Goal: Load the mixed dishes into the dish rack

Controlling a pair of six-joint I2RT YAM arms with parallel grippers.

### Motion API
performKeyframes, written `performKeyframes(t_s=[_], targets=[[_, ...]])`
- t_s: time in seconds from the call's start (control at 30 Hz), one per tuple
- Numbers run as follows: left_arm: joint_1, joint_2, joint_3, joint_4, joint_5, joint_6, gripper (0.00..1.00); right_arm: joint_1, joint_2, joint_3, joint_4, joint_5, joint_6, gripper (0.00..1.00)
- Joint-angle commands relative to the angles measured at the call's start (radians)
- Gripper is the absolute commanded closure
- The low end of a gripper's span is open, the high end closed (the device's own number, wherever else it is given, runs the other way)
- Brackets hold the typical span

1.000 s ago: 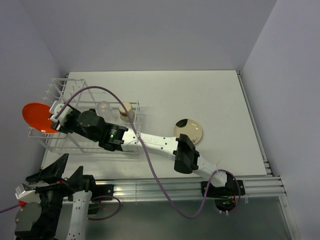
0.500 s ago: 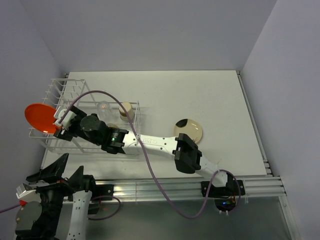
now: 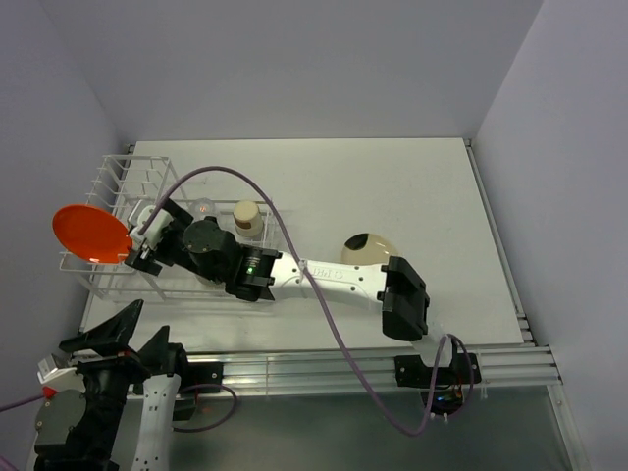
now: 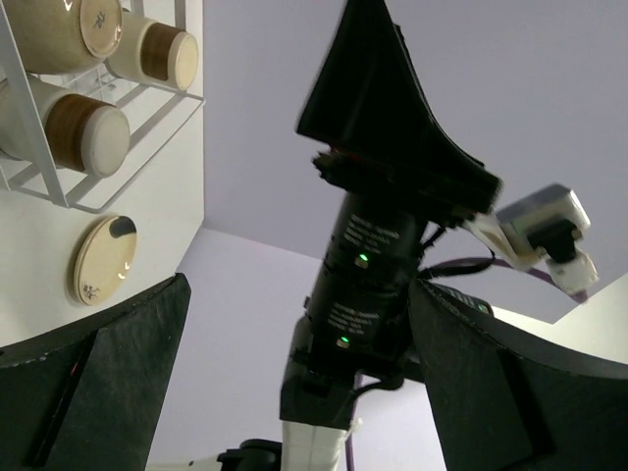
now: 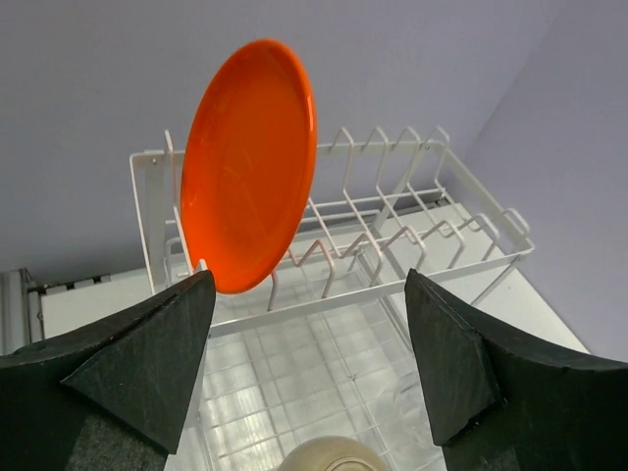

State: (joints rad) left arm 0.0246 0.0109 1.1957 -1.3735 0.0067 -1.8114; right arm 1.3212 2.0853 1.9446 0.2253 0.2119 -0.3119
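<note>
The top view looks down from above and behind the bases at 6 o'clock, taking in the whole table. The right wrist view faces the rack from close; the left wrist view, low and tilted, catches that rack at 10 o'clock

White table, lilac walls, aluminium rail.

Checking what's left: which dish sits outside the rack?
The cream shallow dish with brown marks, flat on the table right of the dish rack; the orange plate stands in it.
</note>
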Motion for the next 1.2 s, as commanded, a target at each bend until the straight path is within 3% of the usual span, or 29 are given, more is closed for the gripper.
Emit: performKeyframes(t_s=[0.0,0.1,0.3,0.47,0.53,0.7,0.87,1.0,1.17], targets=[[0.012,-0.032,-0.01,0.001,0.032,0.03,0.01,0.0,-0.112,-0.041,0.045,-0.005,0.014,0.15],[0.014,-0.019,0.001,0.01,0.023,0.055,0.01,0.001,-0.158,-0.071,0.045,0.014,0.029,0.14],[0.014,0.113,0.039,0.078,0.059,0.27,0.01,-0.014,-0.276,-0.119,-0.039,0.165,0.121,0.13],[0.015,0.244,0.068,0.172,0.114,0.409,0.01,-0.092,-0.361,-0.111,-0.283,0.277,0.25,0.12],[0.023,0.283,0.068,0.209,0.137,0.437,0.01,-0.169,-0.413,-0.111,-0.415,0.293,0.391,0.12],[0.052,0.334,0.033,0.309,0.214,0.477,0.01,-0.382,-0.569,-0.182,-0.593,0.147,0.687,0.12],[0.077,0.365,-0.01,0.387,0.257,0.462,0.01,-0.612,-0.677,-0.324,-0.722,0.035,0.796,0.12],[0.1,0.451,0.008,0.398,0.328,0.53,0.01,-0.844,-0.757,-0.476,-0.779,-0.226,0.986,0.13],[0.141,0.497,0.024,0.375,0.421,0.621,0.01,-0.971,-0.725,-0.622,-0.869,-0.307,0.985,0.17]])
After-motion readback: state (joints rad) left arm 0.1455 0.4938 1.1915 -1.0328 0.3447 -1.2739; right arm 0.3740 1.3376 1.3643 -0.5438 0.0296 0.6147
